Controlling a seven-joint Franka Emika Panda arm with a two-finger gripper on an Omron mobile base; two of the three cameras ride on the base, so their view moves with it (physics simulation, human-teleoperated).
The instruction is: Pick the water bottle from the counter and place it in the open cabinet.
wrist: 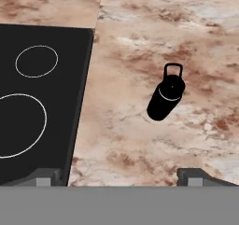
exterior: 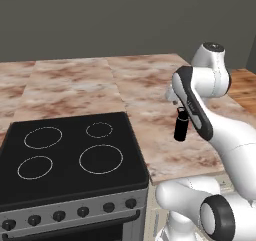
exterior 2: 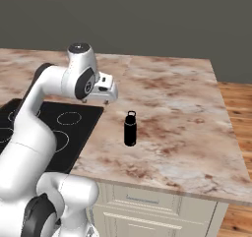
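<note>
Your gripper (exterior 2: 96, 102) hangs wide open and empty above the counter (exterior 2: 187, 108), near the stovetop (exterior 2: 64, 128). From the left base you see oven knobs (exterior: 59, 215). The hand view looks down on the upright water bottle (wrist: 165, 98) beside that stovetop.

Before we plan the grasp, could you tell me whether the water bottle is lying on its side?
No, the water bottle stands upright on the counter.
</note>
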